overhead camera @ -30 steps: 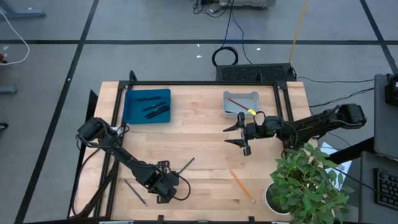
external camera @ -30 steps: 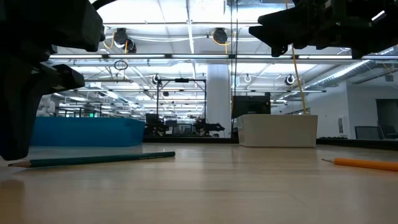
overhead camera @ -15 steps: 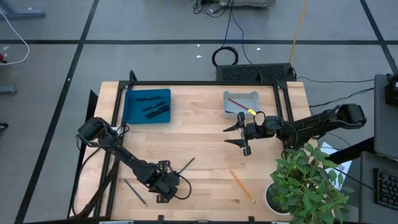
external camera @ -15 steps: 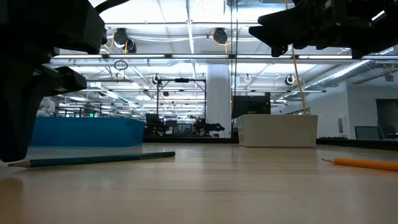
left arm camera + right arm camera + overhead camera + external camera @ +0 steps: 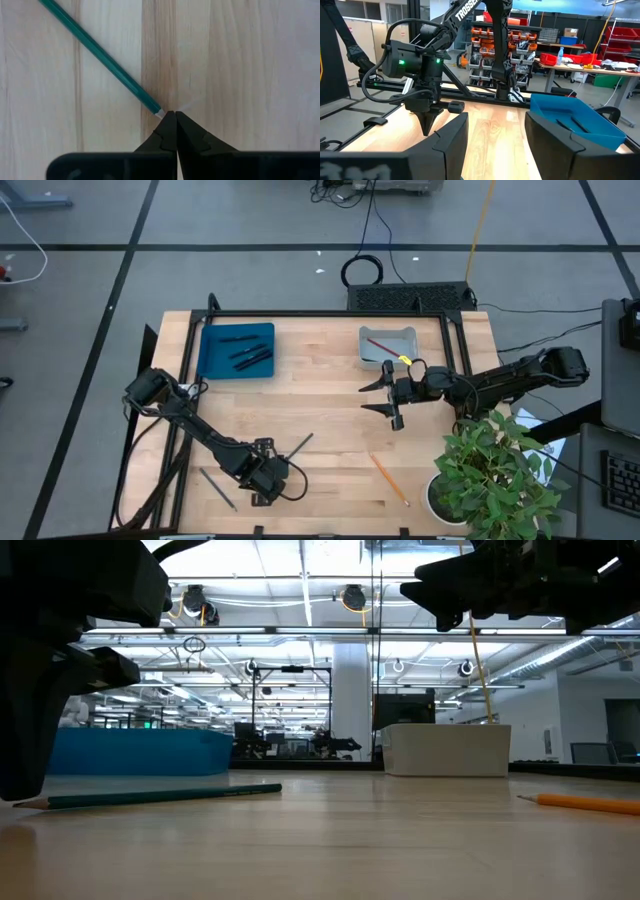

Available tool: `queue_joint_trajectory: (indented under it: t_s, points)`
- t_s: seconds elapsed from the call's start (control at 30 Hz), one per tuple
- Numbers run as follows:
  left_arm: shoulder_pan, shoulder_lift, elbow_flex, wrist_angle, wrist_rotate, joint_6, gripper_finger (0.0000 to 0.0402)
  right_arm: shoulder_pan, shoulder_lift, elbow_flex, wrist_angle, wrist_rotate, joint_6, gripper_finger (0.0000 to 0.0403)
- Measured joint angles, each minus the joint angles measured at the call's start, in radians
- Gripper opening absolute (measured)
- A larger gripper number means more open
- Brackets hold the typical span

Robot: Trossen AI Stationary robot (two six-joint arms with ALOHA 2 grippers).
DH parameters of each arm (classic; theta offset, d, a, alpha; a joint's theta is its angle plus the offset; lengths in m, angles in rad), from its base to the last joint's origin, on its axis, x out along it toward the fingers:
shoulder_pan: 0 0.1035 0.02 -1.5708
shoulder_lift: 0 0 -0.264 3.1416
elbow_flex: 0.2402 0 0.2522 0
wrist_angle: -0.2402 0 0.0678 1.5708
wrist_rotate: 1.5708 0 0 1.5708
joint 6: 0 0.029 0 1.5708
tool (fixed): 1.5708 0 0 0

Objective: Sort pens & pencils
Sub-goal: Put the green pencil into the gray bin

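Your left tool [image 5: 170, 116] low over tabletop [image 5: 330, 410] near front edge, fingers pressed together, holding nothing; tip of green pencil [image 5: 102, 56] just beside them. Your right tool [image 5: 392, 392] waits mid-table near grey tray [image 5: 372, 358], fingers part open, empty. Red pencil [image 5: 379, 343] in grey tray. Pens [image 5: 250, 356] in blue tray [image 5: 212, 360]. Orange pencil [image 5: 389, 479] loose near front right.

The high view is looking straight down on the whole table [image 5: 330, 400] from far above; the low view is sitting at tabletop height, facing level toward the blue tray [image 5: 140, 752] and white bin [image 5: 445, 749]; the left wrist view is pointing down, very near the wood; the right wrist view is facing across toward the same blue tray.
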Motion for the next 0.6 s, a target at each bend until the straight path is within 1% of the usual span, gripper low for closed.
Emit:
queue_joint_trajectory:
  t_s: [0.37, 0.6]
  points:
    - [0.002, 0.0, 0.0, -0.001, 0.0, 0.017, 0.0, 0.0, 0.0, 0.0, 0.0, 0.0, 0.002, 0.0185]
    - [0.005, 0.0, 0.0, -0.032, 0.0, 0.019, 0.0, 0.0, 0.0, 0.0, 0.0, 0.0, 0.002, 0.0185]
